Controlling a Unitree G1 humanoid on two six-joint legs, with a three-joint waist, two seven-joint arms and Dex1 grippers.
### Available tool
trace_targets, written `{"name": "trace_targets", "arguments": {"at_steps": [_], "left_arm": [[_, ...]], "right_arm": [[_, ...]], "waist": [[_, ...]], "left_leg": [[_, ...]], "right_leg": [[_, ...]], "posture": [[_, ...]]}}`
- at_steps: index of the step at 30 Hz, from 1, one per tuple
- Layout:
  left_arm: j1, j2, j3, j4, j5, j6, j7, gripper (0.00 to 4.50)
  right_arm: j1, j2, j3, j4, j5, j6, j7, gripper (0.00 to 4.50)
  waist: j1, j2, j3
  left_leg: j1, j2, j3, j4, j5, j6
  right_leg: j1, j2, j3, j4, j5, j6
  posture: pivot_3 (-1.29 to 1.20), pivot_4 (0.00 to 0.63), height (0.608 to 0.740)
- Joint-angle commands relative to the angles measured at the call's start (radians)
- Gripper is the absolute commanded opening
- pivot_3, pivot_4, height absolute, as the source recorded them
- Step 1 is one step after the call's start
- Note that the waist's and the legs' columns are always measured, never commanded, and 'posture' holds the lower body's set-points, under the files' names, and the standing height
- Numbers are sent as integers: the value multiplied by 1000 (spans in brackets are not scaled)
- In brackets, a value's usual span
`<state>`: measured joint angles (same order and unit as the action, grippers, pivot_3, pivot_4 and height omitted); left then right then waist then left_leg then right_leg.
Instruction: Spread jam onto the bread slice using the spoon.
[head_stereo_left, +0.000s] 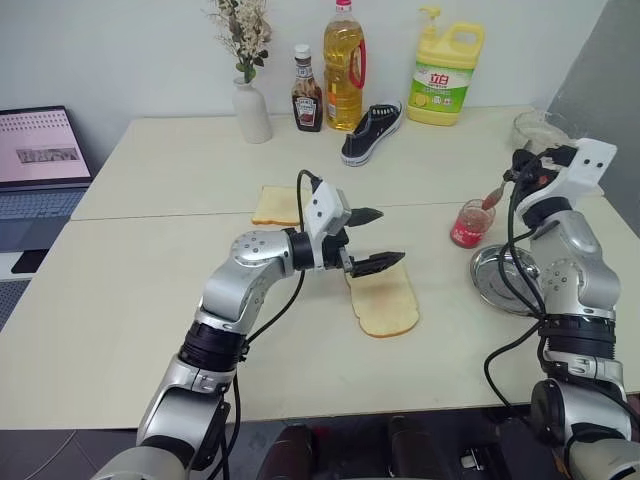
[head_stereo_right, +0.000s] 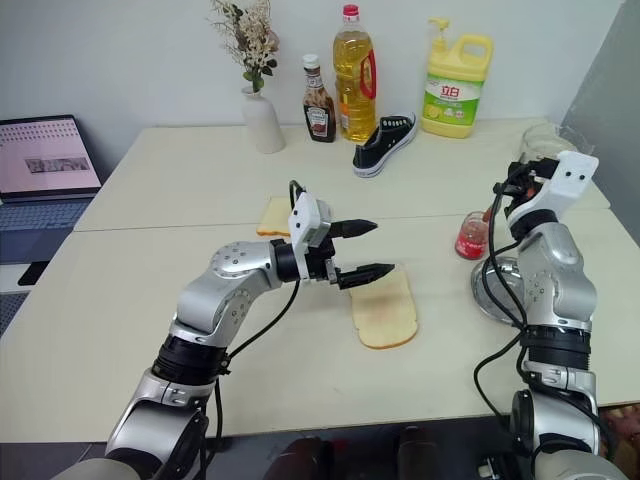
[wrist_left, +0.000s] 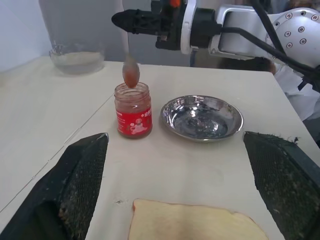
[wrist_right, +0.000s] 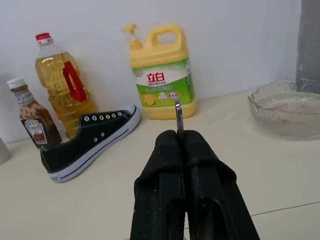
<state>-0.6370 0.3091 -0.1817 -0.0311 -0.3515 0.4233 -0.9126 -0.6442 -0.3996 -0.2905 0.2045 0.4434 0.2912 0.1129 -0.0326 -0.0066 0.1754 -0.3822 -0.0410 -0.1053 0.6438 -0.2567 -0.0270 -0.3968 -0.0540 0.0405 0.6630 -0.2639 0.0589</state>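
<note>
Bread slice (head_stereo_left: 384, 300): pale yellow, oblong, toasted centre, flat on bench (head_stereo_left: 150, 300), directly beneath left end effector (head_stereo_left: 366, 240), whose fingers are spread wide. Jam (wrist_left: 133, 113): red, in small clear jar well right of the slice, steel dish (wrist_left: 202, 116) just beside. Right end effector (wrist_left: 131, 21) pressed together, pinching spoon (wrist_left: 130, 70); reddish bowl hangs over jar mouth. Second slice (head_stereo_left: 277, 206) behind.

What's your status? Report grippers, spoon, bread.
Right gripper shut on spoon, bowl above jam. Left gripper open over bread slice. Nothing blocking.
</note>
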Motion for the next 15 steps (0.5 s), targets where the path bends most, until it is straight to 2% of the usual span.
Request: {"name": "trace_targets", "arguments": {"at_steps": [1, 7, 15], "left_arm": [[5, 6, 22, -45, -14, -1, 12, 4500], [17, 18, 25, -64, -14, 8, 23, 4500], [23, 29, 21, -82, -16, 16, 32, 4500]], "right_arm": [[-20, 2, 4, -17, -30, -43, 25, 27], [52, 24, 61, -25, -118, -81, 41, 27], [62, 53, 94, 73, -200, -141, 40, 27]], "waist": [[0, 0, 0], [0, 0, 0], [0, 0, 0]], "left_leg": [[0, 0, 0, 0, 0, 0], [0, 0, 0, 0, 0, 0], [0, 0, 0, 0, 0, 0]], "right_leg": [[0, 0, 0, 0, 0, 0], [0, 0, 0, 0, 0, 0], [-1, 0, 1, 0, 0, 0]], "posture": [[0, 150, 740], [0, 150, 740], [0, 150, 740]]}}
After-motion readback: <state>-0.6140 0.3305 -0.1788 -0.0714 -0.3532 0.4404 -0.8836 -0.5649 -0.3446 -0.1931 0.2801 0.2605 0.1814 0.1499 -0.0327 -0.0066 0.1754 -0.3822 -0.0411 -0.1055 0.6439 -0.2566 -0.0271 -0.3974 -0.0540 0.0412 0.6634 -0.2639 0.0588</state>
